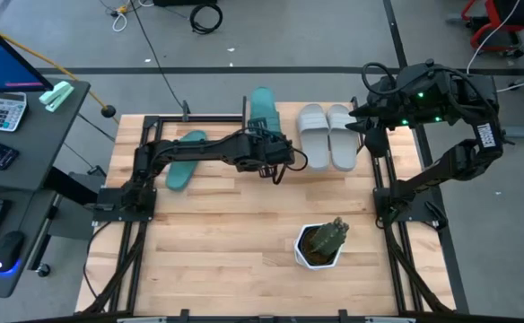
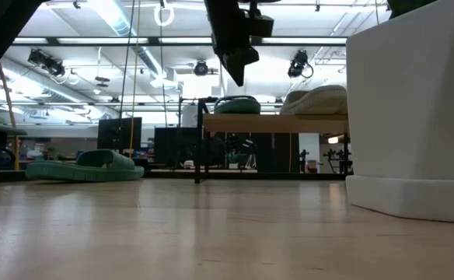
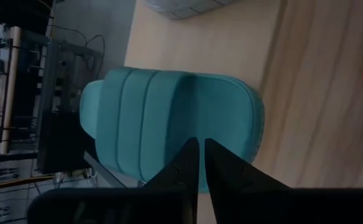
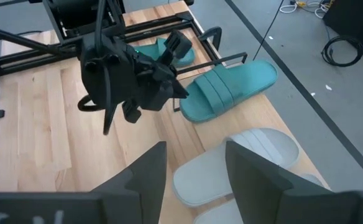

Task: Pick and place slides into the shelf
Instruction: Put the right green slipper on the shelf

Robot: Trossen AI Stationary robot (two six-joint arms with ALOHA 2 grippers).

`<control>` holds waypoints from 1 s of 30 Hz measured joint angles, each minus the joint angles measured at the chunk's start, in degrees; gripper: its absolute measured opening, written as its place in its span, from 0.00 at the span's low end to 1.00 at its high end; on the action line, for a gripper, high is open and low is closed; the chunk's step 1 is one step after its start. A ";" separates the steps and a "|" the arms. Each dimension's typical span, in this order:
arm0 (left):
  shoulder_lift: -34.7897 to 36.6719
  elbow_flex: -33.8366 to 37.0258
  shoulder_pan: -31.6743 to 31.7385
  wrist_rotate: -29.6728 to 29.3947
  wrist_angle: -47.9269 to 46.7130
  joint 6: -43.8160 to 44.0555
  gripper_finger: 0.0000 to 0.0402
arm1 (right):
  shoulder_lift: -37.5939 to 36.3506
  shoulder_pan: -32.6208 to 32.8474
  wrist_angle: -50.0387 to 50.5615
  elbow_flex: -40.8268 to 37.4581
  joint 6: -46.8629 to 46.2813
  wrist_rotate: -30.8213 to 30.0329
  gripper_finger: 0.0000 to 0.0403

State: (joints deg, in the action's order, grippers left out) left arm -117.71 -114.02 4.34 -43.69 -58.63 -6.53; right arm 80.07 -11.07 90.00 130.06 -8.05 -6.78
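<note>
Left gripper (image 3: 198, 163) hangs with its fingers pinched together and empty, just above the open footbed of a teal slide (image 1: 263, 111) that lies on the shelf (image 2: 274, 123). Beside that slide on the shelf sit the two grey slides (image 1: 327, 136), side by side. Right gripper (image 4: 195, 163) hovers over the grey pair with its fingers apart, holding nothing. Farther off, the second teal slide (image 1: 185, 160) rests on the bench (image 1: 226, 233) under the left arm. A white pot (image 1: 320, 246) with a plant stands nearer the front edge.
</note>
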 joint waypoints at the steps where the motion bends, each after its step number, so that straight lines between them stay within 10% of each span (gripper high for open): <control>1: 0.14 0.00 0.00 -0.37 -0.06 -0.02 0.09 | 0.00 0.01 0.02 0.00 0.00 0.02 0.42; 16: 2.13 -0.04 3.93 15.98 24.59 -7.61 0.04 | 0.00 0.01 0.02 0.00 -0.78 0.04 0.42; 30: -1.43 0.07 9.81 18.46 25.58 -12.38 0.04 | 0.00 0.01 0.02 0.00 -0.91 0.05 0.42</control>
State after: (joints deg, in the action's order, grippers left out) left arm -119.14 -113.95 14.15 -25.23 -33.05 -18.91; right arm 80.07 -11.06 90.02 130.06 -8.96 -6.73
